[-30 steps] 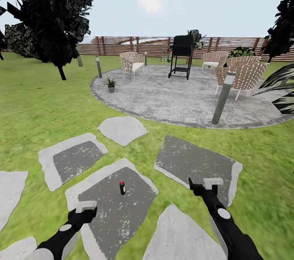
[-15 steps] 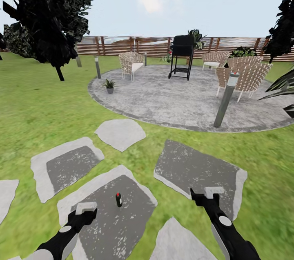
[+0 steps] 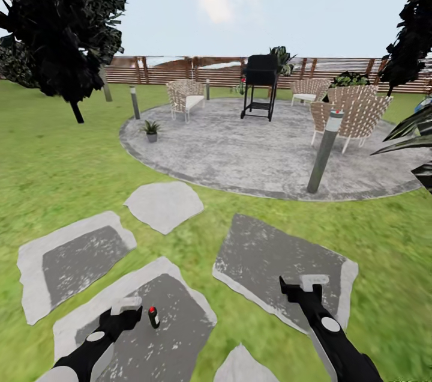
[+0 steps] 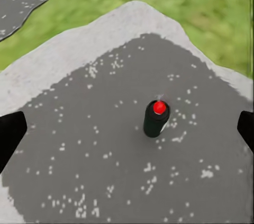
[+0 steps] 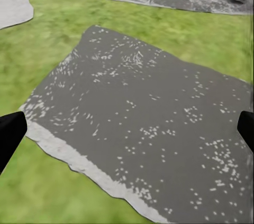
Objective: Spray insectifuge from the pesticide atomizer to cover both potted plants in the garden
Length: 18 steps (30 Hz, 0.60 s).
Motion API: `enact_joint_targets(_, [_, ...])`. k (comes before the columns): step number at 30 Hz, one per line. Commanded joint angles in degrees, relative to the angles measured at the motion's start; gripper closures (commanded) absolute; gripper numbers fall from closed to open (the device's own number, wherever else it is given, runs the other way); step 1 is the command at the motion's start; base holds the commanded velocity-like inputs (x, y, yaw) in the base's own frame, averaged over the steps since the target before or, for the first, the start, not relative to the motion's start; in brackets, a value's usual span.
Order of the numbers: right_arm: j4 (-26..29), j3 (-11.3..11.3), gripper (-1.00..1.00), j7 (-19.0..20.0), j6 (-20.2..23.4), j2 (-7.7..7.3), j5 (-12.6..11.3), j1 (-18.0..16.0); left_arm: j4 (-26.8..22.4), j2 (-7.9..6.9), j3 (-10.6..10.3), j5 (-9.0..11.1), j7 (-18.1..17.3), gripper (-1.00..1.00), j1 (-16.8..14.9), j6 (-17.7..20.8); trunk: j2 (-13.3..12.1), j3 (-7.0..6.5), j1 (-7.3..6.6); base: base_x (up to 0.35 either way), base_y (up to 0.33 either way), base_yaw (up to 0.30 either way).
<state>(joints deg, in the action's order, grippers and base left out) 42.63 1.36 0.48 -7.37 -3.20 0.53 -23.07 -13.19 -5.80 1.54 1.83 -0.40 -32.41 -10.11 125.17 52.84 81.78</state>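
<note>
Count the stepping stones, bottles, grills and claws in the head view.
stones: 5
bottle: 1
grill: 1
claws, left claw and right claw: 2
total: 9

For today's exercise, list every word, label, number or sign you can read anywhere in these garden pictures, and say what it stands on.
None can be read.
The pesticide atomizer on its stepping stone shows a dark body and a red top, no legible label.
The bollard lamp and grill carry no visible text.
</note>
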Motion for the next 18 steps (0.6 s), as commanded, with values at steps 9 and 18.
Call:
enact_joint_targets(9, [0.00, 0.04, -1.00, 0.05, -0.19, 0.12, 0.07, -0.04, -0.30, 0.00, 0.13, 0.19, -0.09, -1.00, 0.06, -0.23, 0.02, 0.05, 0.01, 0.045, -0.017, -0.059])
enact_joint_targets(18, [-0.01, 0.04, -1.00, 0.05, -0.19, 0.27, 0.02, -0.04, -0.55, -0.08, 0.06, 0.17, -0.13, -1.00, 0.07, -0.26, 0.42, 0.24, 0.23, 0.000, 0.000, 0.000])
